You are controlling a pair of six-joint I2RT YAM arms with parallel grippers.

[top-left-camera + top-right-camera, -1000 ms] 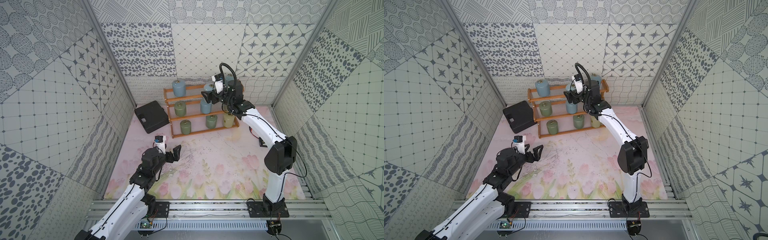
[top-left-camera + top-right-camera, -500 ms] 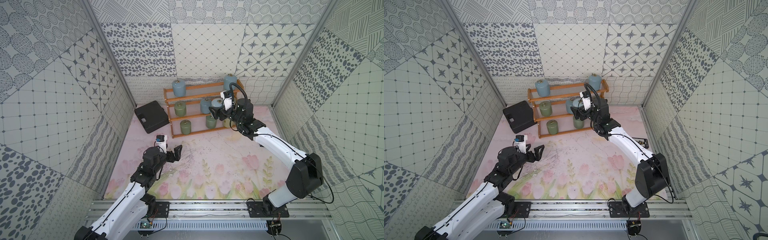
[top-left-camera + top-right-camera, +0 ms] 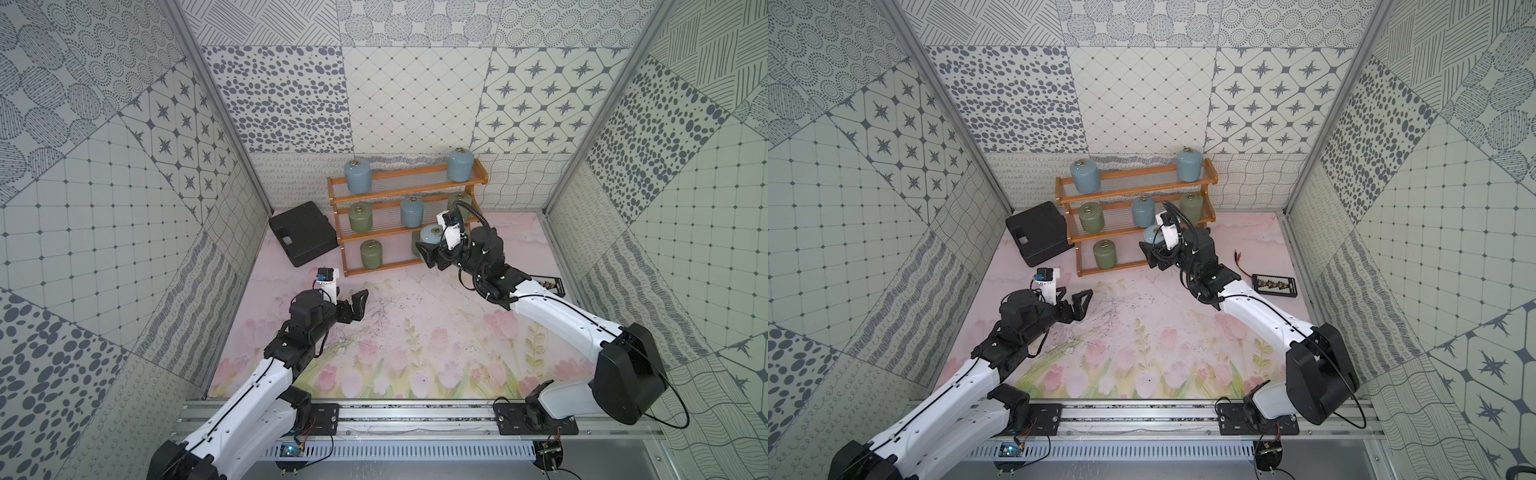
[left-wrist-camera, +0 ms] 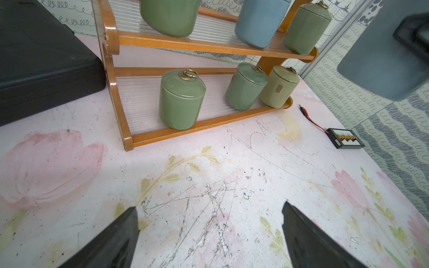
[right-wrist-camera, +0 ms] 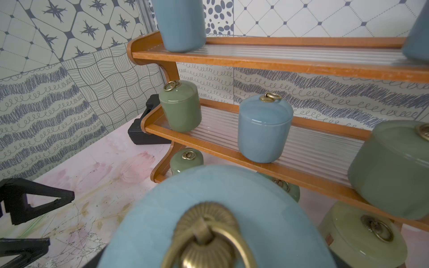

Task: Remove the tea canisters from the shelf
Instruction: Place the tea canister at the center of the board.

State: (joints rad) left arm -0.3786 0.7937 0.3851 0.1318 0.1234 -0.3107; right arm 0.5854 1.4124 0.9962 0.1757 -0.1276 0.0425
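The right gripper [image 3: 430, 252] grips a light blue tea canister [image 3: 430, 235] and holds it up off the shelf [image 3: 405, 191], just in front of the shelf's low right end. Eight more canisters stand on the shelf. Two blue ones [image 3: 357, 174] are on top. A green one [image 3: 360, 217], a blue one [image 3: 411, 211] and a green one [image 3: 1191, 206] are in the middle. Two green ones [image 4: 182, 99] and a pale yellow canister [image 4: 278, 87] are at the bottom. The left gripper [image 3: 357, 305] has its fingers spread wide apart with nothing between them, over the flower mat [image 3: 415, 332], near the black case [image 3: 303, 237]
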